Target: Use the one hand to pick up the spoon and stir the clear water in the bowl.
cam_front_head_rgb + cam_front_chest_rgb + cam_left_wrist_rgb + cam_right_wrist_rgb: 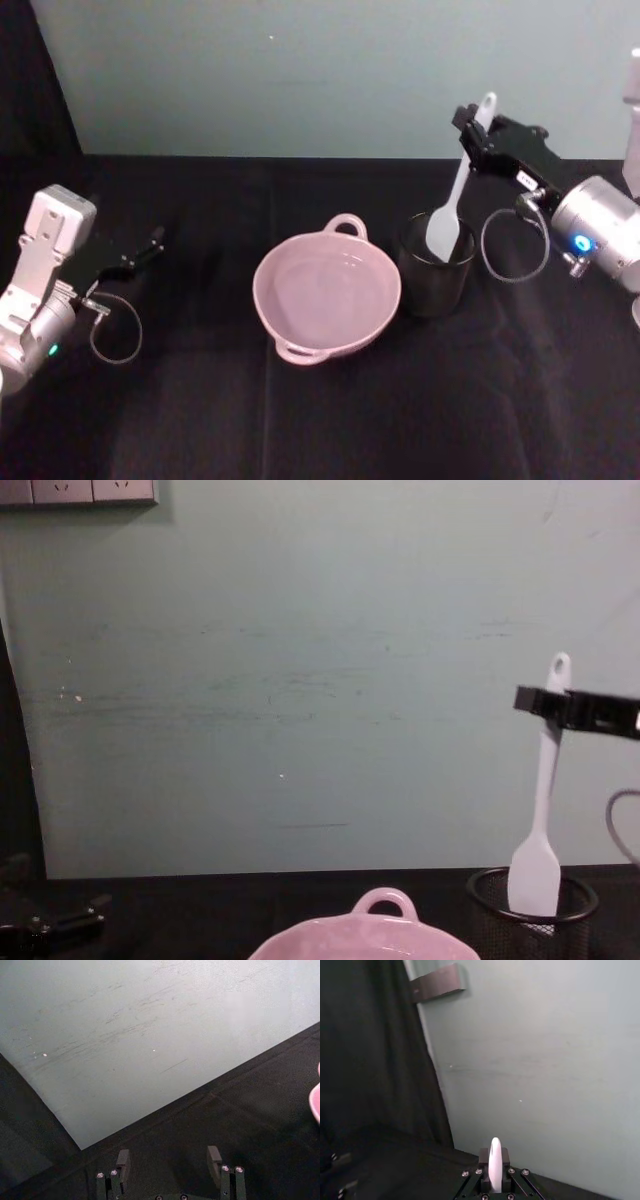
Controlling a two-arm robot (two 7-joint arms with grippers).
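The white spoon [456,188] stands nearly upright, its flat blade [534,872] partly inside the black mesh cup [436,266]. My right gripper [474,124] is shut on the spoon's handle just below its holed tip, seen from the side as the right gripper [548,702] in the chest view and close up around the spoon [494,1164] in the right wrist view. The pale pink bowl [327,296] sits at the table's centre, left of the cup, its water barely visible. My left gripper [150,243] rests low at the far left with open fingers [122,1161].
A black cloth [320,420] covers the table, backed by a pale green wall [300,680]. The mesh cup [532,916] stands close against the bowl [360,935] on its right side. Grey cable loops hang by both wrists.
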